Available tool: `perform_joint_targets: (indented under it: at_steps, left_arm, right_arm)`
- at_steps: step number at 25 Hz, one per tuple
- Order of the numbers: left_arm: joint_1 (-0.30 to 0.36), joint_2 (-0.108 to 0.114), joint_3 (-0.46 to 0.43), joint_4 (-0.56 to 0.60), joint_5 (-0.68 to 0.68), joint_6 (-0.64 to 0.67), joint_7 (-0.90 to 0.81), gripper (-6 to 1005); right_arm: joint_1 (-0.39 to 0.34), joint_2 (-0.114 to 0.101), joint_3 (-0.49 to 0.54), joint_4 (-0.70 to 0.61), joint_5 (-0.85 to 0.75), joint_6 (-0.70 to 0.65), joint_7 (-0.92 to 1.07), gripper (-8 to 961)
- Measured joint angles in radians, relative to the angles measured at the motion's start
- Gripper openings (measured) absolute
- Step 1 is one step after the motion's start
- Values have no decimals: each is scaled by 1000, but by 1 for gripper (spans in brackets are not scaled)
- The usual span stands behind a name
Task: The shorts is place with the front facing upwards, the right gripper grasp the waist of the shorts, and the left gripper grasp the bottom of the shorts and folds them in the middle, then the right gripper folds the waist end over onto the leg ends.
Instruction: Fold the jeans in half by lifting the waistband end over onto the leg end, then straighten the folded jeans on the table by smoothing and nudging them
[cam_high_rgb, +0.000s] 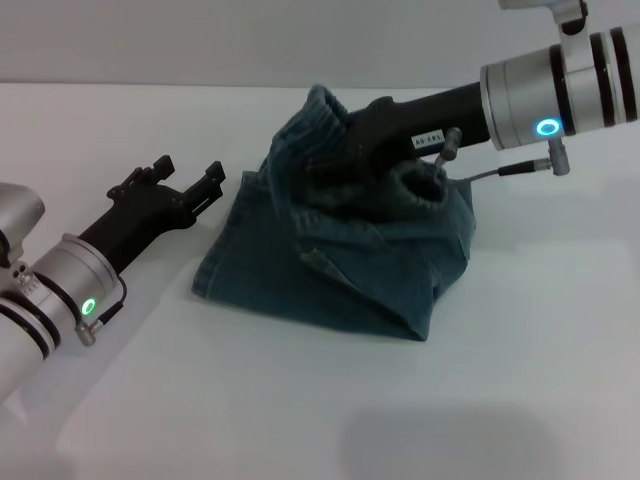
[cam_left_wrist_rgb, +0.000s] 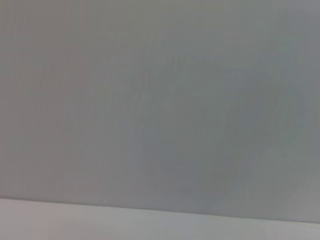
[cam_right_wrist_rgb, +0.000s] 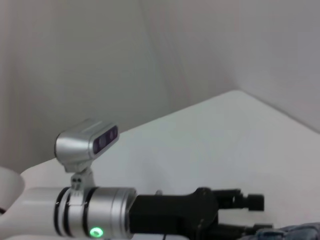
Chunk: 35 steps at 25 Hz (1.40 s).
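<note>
Shorts (cam_high_rgb: 340, 270): blue-green denim, bunched in a heap mid-counter (cam_high_rgb: 500, 400), toward the far edge. Waist of the shorts (cam_high_rgb: 320, 125): ruffled band lifted, just being let go by the opening right hand (cam_high_rgb: 352, 140), whose fingertips the cloth hides. Left hand (cam_high_rgb: 185, 185): spread, free of cloth, just beside the heap on the robot's left.

Blue-green denim cloth shorts (cam_high_rgb: 340, 270): matt, coarse weave, ribbed gathered waistband (cam_high_rgb: 320, 125). Left black claw (cam_high_rgb: 190, 185) & right black claw (cam_high_rgb: 375, 135): matt plastic-looking bodies w/ satin silver metal wrists. Smooth white desk (cam_high_rgb: 300, 400), faint sheen.
</note>
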Motion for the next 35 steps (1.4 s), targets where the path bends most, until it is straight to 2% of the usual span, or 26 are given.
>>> perform_joint_targets:
  at_steps: [7,15,22,35]
  left_arm:
    - [5,-2,1,-4,2,-3,2,796]
    - [15,-3,-1,-10,2,-14,27,796]
    - [15,-2,-8,-9,-3,-17,28,797]
    - [-7,12,-172,63,-6,36,43,797]
  right_arm:
    - [29,-5,-54,-8,-18,64,-20,559]
    - [69,-5,-71,-77,-131,76,-12,559]
    - [119,-1,-109,-86,-232,78,-10,558]
    - [128,-1,-135,-89,-265,99,-8,558]
